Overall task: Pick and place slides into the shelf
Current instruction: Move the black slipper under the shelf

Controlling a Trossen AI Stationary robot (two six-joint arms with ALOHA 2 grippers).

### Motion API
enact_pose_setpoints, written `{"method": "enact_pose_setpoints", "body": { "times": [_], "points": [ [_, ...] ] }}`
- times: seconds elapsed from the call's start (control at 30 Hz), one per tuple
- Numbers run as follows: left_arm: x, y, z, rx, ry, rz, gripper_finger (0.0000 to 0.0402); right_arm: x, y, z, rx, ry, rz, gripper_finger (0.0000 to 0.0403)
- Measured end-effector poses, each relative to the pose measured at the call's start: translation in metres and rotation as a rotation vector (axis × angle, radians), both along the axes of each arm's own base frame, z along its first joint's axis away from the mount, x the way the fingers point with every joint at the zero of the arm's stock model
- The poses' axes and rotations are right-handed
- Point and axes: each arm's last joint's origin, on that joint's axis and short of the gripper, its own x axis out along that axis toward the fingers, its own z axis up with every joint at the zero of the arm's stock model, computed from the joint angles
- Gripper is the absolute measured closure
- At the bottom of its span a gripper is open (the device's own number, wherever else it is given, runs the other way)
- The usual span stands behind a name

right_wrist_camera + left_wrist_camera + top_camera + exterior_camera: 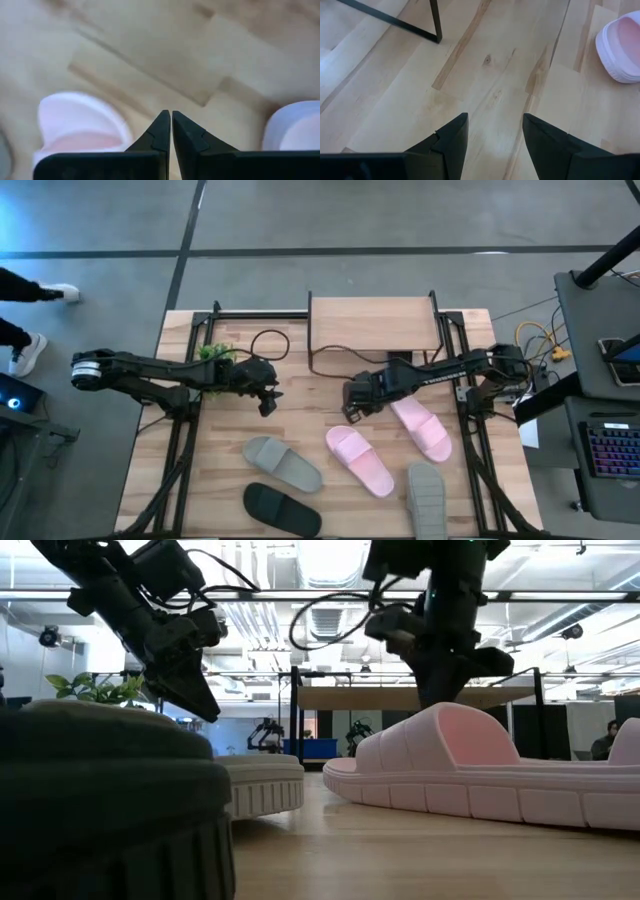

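Observation:
Two pale pink slides [360, 460] [421, 429] lie soles down at the table's middle right. A light grey slide [283, 463] and a black slide [283, 510] lie near the front, and another grey slide [427, 500] at the front right. The shelf [372, 326] stands on thin black legs at the far middle. My right gripper [352, 413] is shut and points down over bare wood between the two pink slides [80, 125] [295, 125]. My left gripper [268, 402] hangs open above bare table [495, 122], left of the middle, with nothing between its fingers.
A small green plant [213, 352] stands at the far left beside the left arm. A black cable [270, 340] loops above the table left of the shelf. One shelf leg [436, 22] shows ahead of my left gripper. Black frame rails run along both table sides.

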Motion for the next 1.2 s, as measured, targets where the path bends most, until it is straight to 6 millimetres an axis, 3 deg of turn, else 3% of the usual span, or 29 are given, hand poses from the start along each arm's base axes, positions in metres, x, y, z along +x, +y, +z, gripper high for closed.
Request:
{"method": "enact_pose_setpoints", "body": {
  "times": [0.23,0.43,0.77,1.2],
  "points": [
    [0.000,0.000,0.000,0.000,0.000,0.000,0.0228,0.004,0.021,0.001,0.140,-0.052,0.094,0.0392],
    [0.000,0.000,0.000,0.000,0.000,0.000,0.0228,0.007,0.036,0.004,0.157,-0.102,0.148,0.0392],
    [0.000,0.000,0.000,-0.003,0.000,0.000,0.0228,0.015,0.041,0.008,0.166,-0.199,0.121,0.0392],
    [0.000,-0.008,0.000,-0.216,-0.030,-0.039,0.0228,0.023,0.052,0.014,0.152,-0.329,0.042,0.0392]
  ]
}}
